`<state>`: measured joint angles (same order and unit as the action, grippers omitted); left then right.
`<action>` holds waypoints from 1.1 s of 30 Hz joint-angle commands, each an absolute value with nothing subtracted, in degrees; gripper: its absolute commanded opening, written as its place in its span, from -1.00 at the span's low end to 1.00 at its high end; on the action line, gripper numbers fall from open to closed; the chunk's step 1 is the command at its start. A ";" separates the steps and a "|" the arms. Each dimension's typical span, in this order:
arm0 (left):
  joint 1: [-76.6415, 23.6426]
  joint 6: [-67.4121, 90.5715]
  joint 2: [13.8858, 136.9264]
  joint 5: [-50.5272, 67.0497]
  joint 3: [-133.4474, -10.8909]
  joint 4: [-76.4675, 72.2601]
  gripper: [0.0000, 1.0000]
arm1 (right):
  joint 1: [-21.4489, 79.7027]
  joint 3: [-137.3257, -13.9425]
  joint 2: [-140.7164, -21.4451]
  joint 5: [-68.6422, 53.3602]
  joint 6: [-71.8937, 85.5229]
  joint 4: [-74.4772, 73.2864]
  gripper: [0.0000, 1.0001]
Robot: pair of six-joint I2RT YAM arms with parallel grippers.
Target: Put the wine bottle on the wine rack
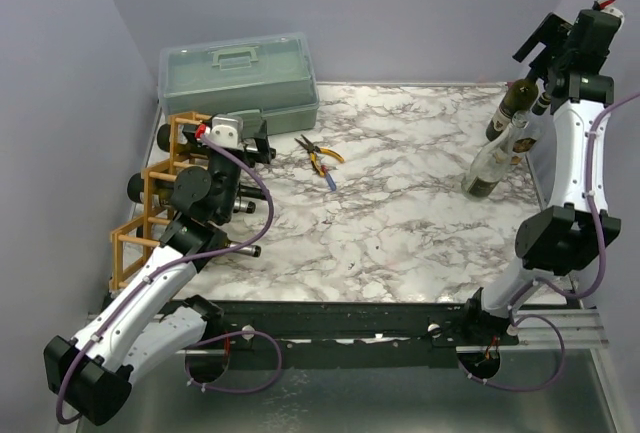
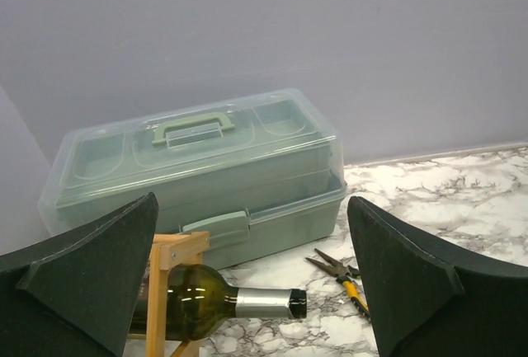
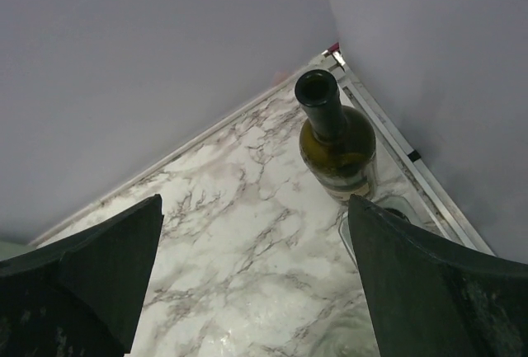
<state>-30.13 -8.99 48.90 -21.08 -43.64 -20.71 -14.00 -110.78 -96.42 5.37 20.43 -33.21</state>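
The wine rack point(image 1: 150, 208), a stepped frame of orange-tan sticks, stands at the table's left edge. A dark green bottle point(image 2: 206, 301) lies in one of its cells, silver-foiled neck pointing right, next to a rack stick point(image 2: 163, 291). Another bottle neck point(image 1: 238, 249) sticks out of a lower cell. My left gripper point(image 1: 262, 141) is open and empty, just above and behind that lying bottle point(image 2: 252, 291). A green wine bottle point(image 1: 515, 105) stands upright at the far right beside a clear bottle point(image 1: 490, 168). My right gripper point(image 1: 532, 48) is open and empty above the green bottle point(image 3: 334, 138).
A pale green toolbox point(image 1: 240, 78) with a clear lid sits at the back left, behind the rack; it also shows in the left wrist view point(image 2: 198, 176). Yellow-handled pliers point(image 1: 322, 160) lie on the marble top. The grey walls close in on the right.
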 commanded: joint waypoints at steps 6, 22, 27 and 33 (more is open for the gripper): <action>-31.03 -9.05 48.78 -21.53 -43.68 -21.43 0.97 | -14.15 -126.74 -111.95 15.18 18.33 -36.18 0.80; -31.45 -8.91 49.55 -21.02 -43.77 -21.40 0.97 | -14.15 -126.21 -118.44 22.97 17.72 -27.73 0.49; -31.55 -8.95 49.36 -20.48 -43.77 -21.37 0.97 | -14.23 -128.90 -121.81 22.89 16.50 -28.13 0.47; -31.55 -8.99 49.43 -20.61 -43.86 -21.38 0.97 | -14.20 -129.93 -124.40 22.11 16.26 -27.59 0.45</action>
<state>-31.27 -9.02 49.47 -21.06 -43.64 -20.69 -13.91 -127.35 -122.28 20.91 17.37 -28.49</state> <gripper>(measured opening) 0.985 0.731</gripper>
